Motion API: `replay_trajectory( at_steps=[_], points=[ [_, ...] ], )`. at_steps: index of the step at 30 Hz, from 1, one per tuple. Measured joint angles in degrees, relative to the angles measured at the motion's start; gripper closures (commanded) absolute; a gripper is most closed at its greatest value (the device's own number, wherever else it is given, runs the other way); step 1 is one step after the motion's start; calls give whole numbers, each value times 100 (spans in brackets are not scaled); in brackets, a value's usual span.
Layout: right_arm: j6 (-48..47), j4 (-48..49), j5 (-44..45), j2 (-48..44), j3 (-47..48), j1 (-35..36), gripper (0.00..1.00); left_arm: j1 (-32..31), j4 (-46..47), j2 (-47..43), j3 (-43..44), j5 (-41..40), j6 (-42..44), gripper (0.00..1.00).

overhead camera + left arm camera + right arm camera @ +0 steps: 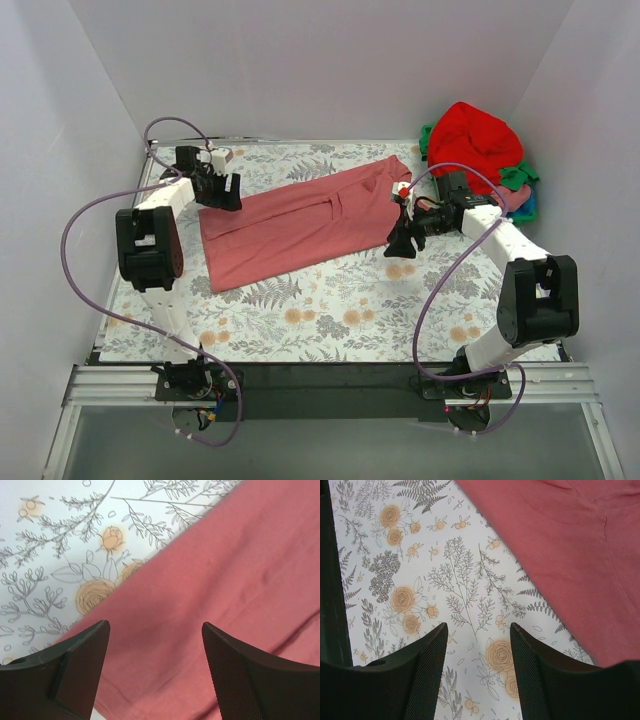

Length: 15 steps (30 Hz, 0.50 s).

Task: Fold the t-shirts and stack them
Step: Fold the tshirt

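Note:
A dusty rose-pink t-shirt point(300, 220) lies folded lengthwise, slanting across the flowered table cover point(330, 310). My left gripper point(222, 192) hovers open over the shirt's far left corner; in the left wrist view its jaws point(156, 630) stand wide apart above the pink cloth point(240, 570), holding nothing. My right gripper point(403, 243) is open beside the shirt's right end, and in the right wrist view point(479, 630) it hangs over bare cover with the shirt's edge point(570, 555) to its upper right. More t-shirts, a red one point(480, 135) on top and a green one point(517, 177), are heaped at the back right.
White walls close in the table on three sides. The heap of shirts at the back right also shows bits of blue and pink cloth point(522, 205). A black rail point(330, 375) runs along the near edge by the arm bases.

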Motion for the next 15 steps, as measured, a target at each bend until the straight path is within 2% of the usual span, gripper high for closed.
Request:
replay_trajectory(
  at_steps=[7, 15],
  points=[
    [-9, -81, -17, 66, 0, 0, 41, -79, -9, 581, 551, -170, 170, 30],
    [-15, -118, -20, 153, 0, 0, 41, -114, -4, 962, 815, -184, 223, 45]
  ],
)
